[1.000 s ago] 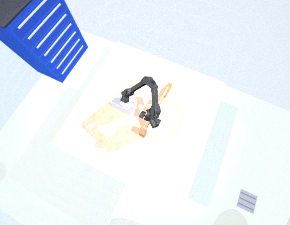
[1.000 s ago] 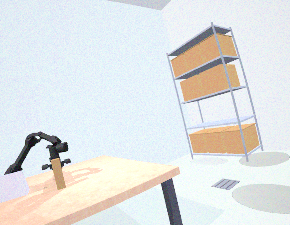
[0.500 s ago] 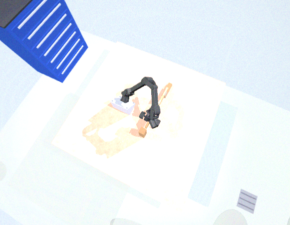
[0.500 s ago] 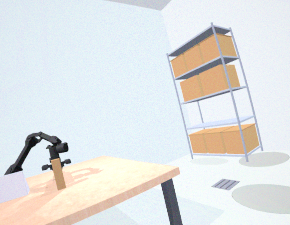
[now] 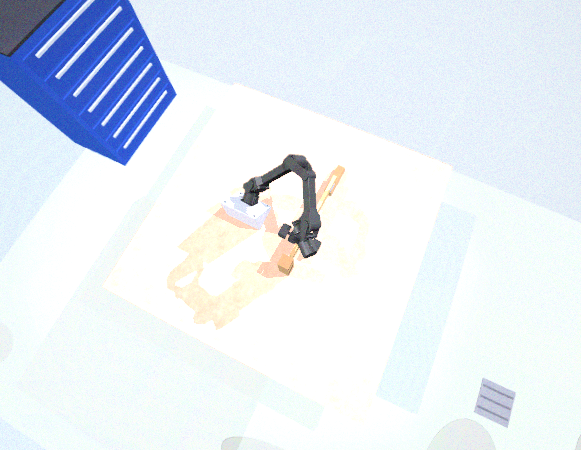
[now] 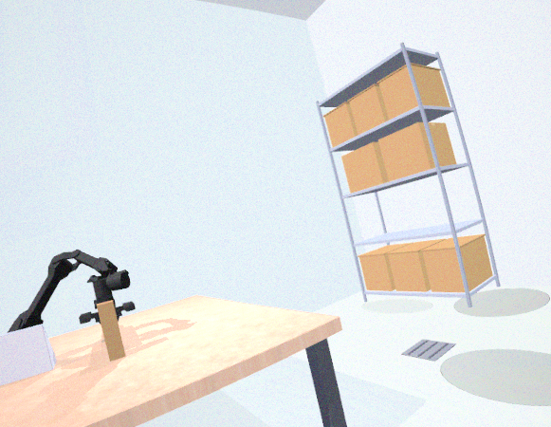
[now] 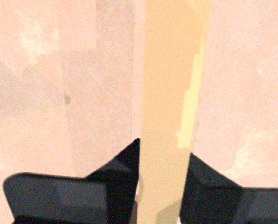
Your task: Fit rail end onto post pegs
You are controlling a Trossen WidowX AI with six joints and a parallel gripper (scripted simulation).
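Observation:
The long wooden rail (image 5: 329, 187) (image 7: 170, 90) runs from the footboard block (image 5: 340, 171) at the far end towards the short wooden post (image 5: 286, 263) (image 6: 111, 329). My gripper (image 5: 299, 241) (image 7: 155, 145) is shut on the rail close to its near end, one dark finger on each side. In the wrist view the rail runs straight up the picture above the table top (image 7: 65, 100). In the exterior view the post stands in front of the gripper (image 6: 104, 304) and hides the rail's end. The pegs and holes are hidden in all views.
The arm's white base box (image 5: 246, 210) (image 6: 19, 353) sits on the wooden table (image 5: 390, 225) (image 6: 228, 342) to the left of the rail. A blue drawer cabinet (image 5: 90, 75) stands off the table's far left. A shelf rack with boxes (image 6: 408, 180) stands far away.

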